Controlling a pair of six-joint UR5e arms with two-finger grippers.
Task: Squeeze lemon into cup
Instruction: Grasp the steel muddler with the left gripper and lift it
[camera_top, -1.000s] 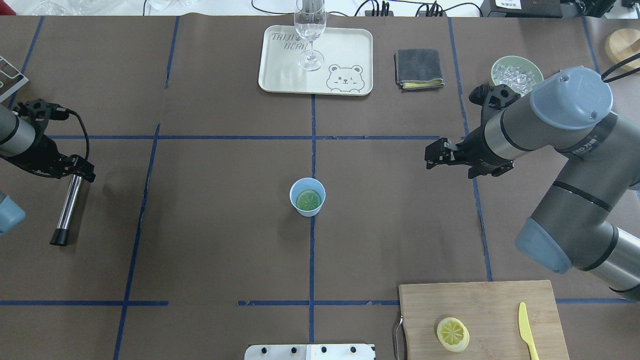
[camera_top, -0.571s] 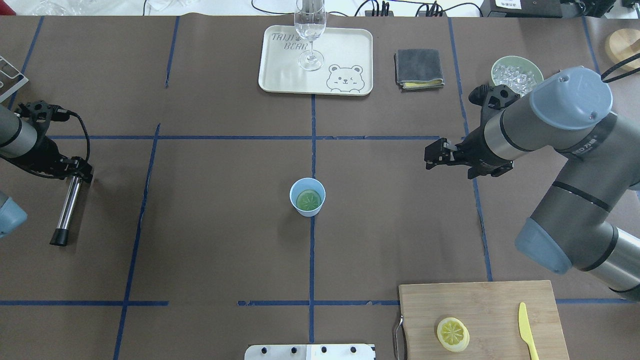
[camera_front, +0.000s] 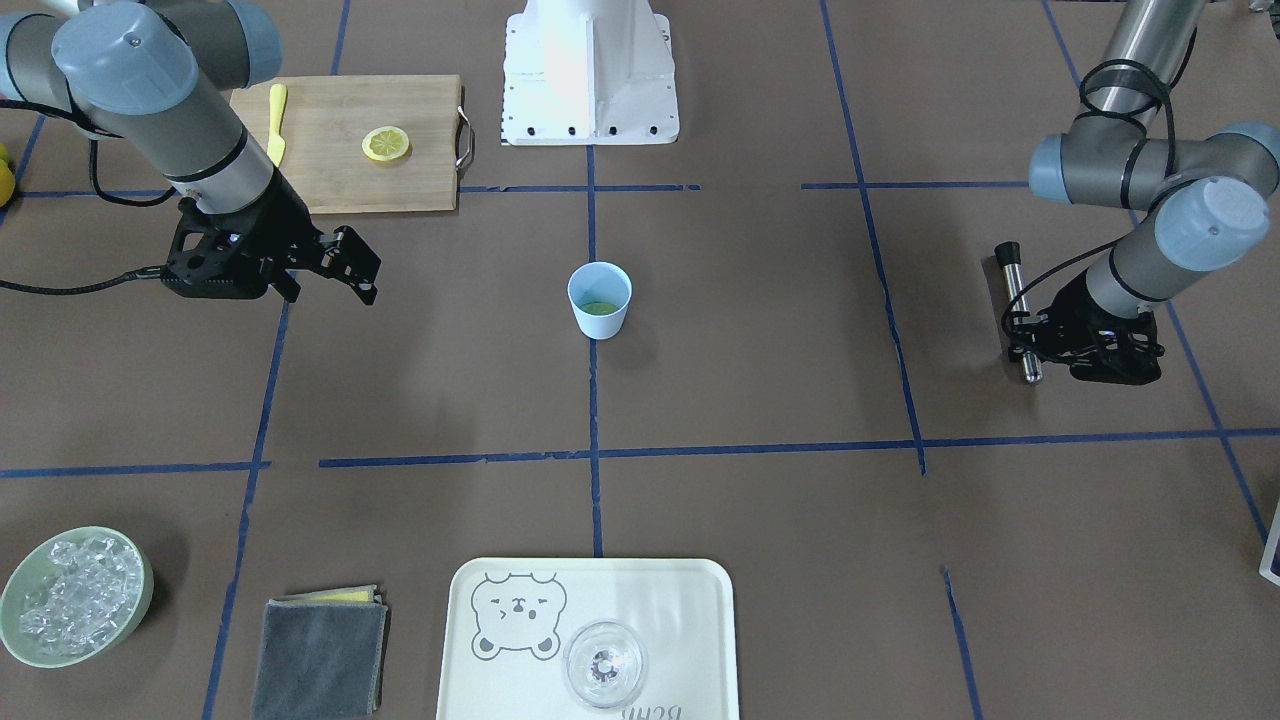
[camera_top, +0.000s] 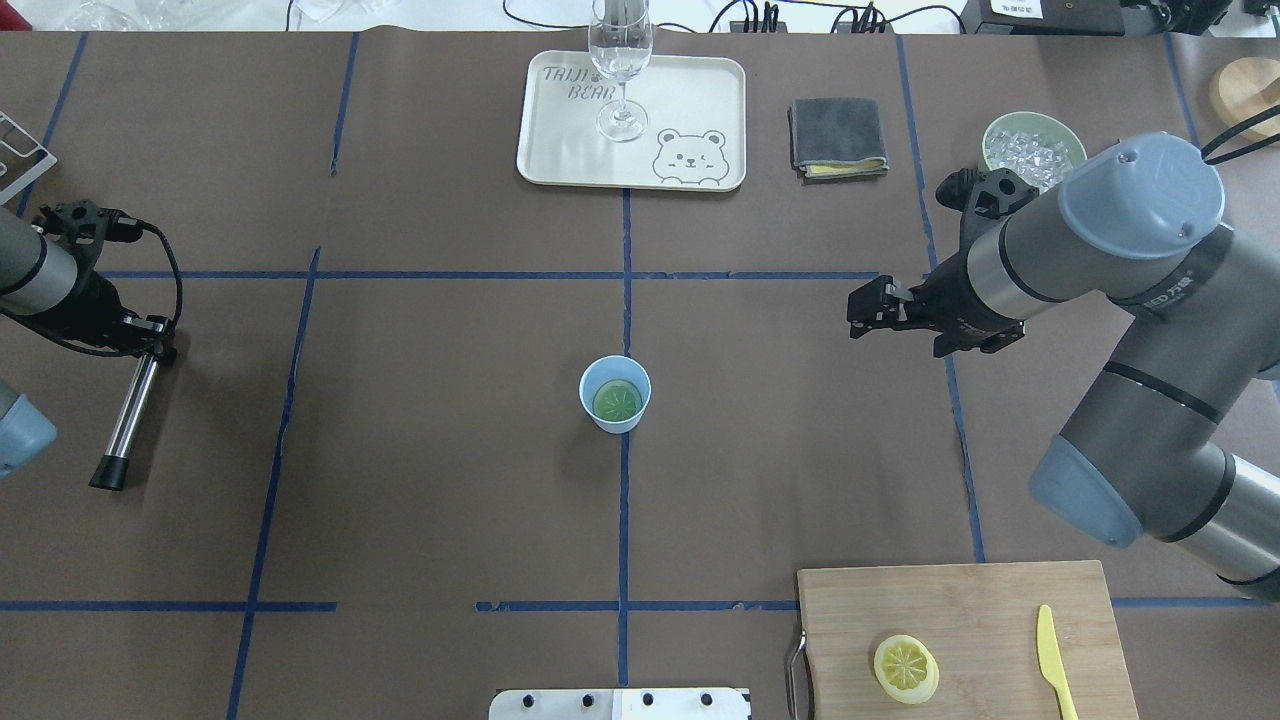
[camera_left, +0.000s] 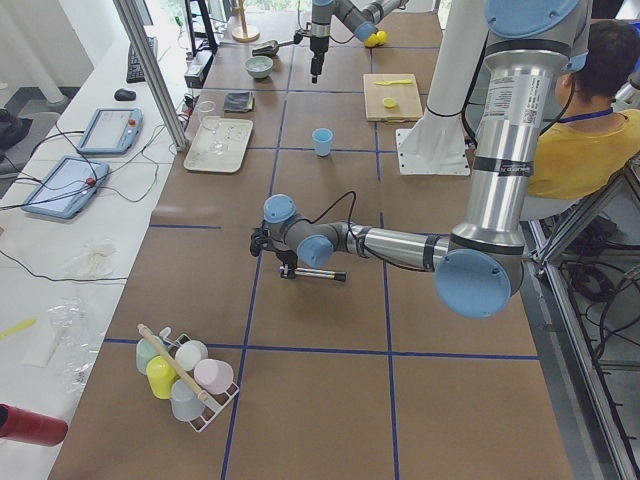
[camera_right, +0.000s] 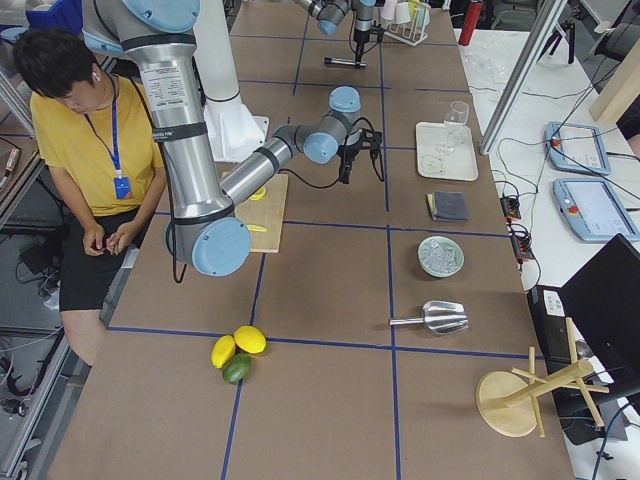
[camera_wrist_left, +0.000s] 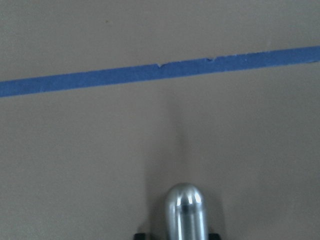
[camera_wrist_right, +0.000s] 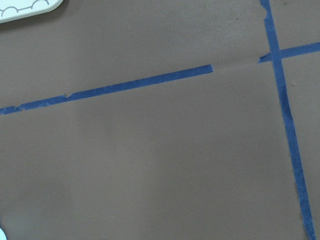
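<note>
As left hand (camera_top: 152, 345), clamped on black-tipped steel rod (camera_top: 128, 415), edges outward, pale lemon slice (camera_top: 617, 401) lies on wooden cutting board: squeeze prob. not done.

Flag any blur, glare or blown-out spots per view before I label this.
Left wrist view: soft throughout, bright highlight on the shiny metal rod. Right wrist view: sharper, blue tape edges crisp, no glare. Front-facing view: the white robot base is blown out; the small light blue cup casts a soft shadow. Overhead view: sharp, evenly lit.
</note>
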